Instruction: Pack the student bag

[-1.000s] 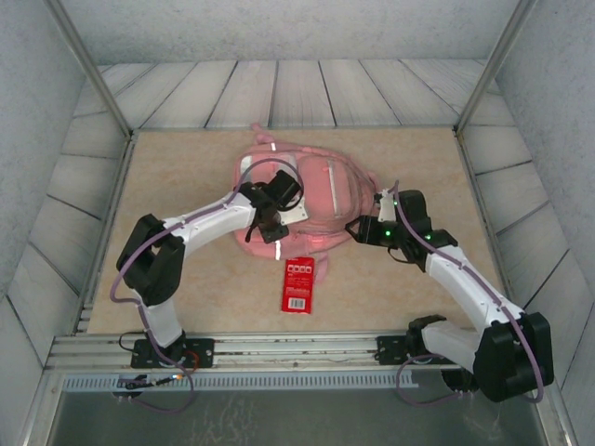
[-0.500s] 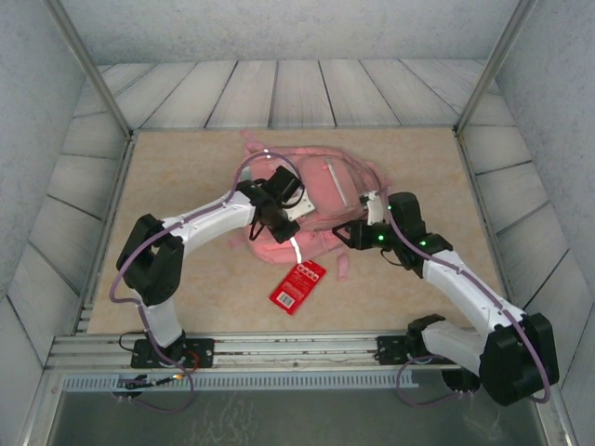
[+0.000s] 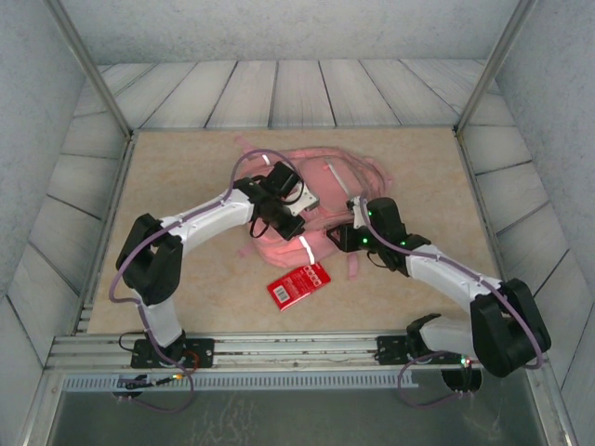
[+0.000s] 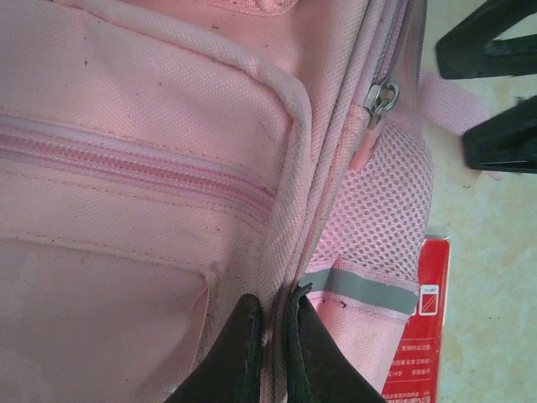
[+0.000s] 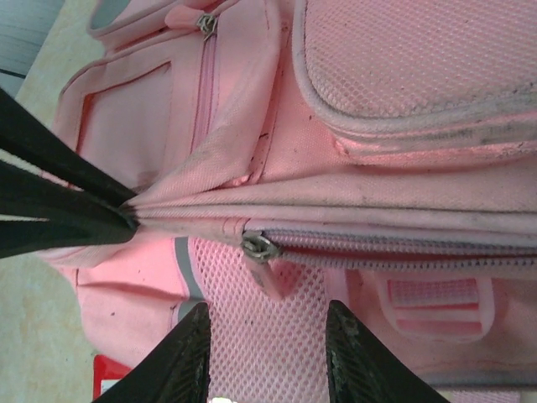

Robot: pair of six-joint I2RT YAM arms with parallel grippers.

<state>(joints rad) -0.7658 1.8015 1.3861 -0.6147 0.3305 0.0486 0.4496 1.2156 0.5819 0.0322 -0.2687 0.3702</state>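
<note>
**Bag mid-tabletop: L gripper clamped on seam, R gripper open over side mesh**

Student bag [image 3: 321,186] lies flat around the middle of the tabletop [image 3: 186,288], nearer the far edge than the near one. L gripper [image 4: 275,304] is on the bag's left part. Its fingertips are pressed together on a raised fabric ridge beside the front pocket's piping, i.e. clamped on the bag. R gripper [image 5: 267,336] is at the bag's near-right side, fingers apart over the mesh pocket [image 5: 243,294] w/ nothing pinched. Can't tell if the tips touch the mesh.

Top view gives the overall layout, plus a red packet [image 3: 299,284] lying tilted on the tabletop just on the near side of the bag.

L wrist view adds the metal zip pull [image 4: 382,94], a grey reflective strip [image 4: 361,290] across the mesh, and the packet's corner right beside the bag. R gripper's black fingers show at upper right.

R wrist view shows L gripper's fingers coming in from the left and drawing the ridge into a taut fold. The zip pull lies just ahead of R's open fingers.

Writing: white print and small boxes on the red packet, too small to read.
</note>
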